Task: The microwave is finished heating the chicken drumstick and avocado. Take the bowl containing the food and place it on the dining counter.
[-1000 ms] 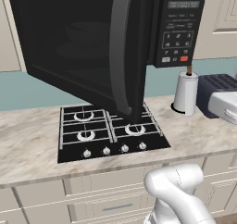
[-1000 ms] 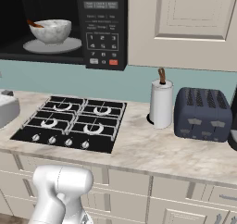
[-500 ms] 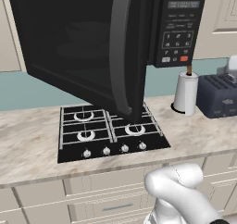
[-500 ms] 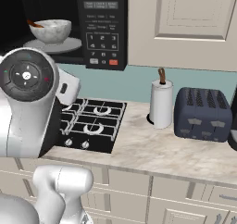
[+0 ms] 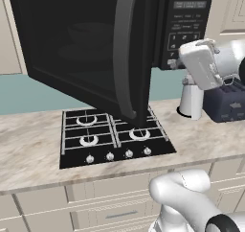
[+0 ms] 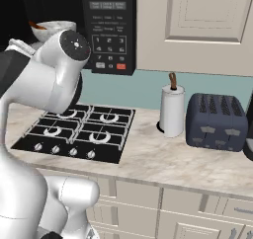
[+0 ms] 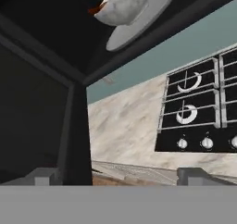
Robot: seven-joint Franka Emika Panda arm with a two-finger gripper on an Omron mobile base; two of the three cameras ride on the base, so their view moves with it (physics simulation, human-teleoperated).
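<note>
The black microwave (image 6: pixel 107 30) hangs above the hob with its dark glass door (image 5: pixel 95 58) swung wide open. Inside, the white-grey marbled bowl (image 6: pixel 53 29) stands on the pale turntable plate (image 7: pixel 147 18). The reddish-brown chicken drumstick (image 6: pixel 34 24) pokes over the bowl's rim (image 7: pixel 121 3). The avocado is hidden in the bowl. My gripper (image 7: pixel 119 177) is open, with nothing between its fingertips (image 7: pixel 44 177). It is outside the microwave's opening, well apart from the bowl. My white hand (image 5: pixel 203 63) hovers by the button panel. The dining counter is out of view.
A black gas hob (image 5: pixel 114 136) lies on the marbled counter (image 6: pixel 163 159) under the microwave. A paper towel roll (image 6: pixel 171 110) and a dark toaster (image 6: pixel 216 122) stand to its right. The open door juts out over the hob. My raised arm (image 6: pixel 47 80) blocks part of the opening.
The arm has swung up. Its hand has risen to the height of the microwave's panel. The bowl and the door have not moved.
</note>
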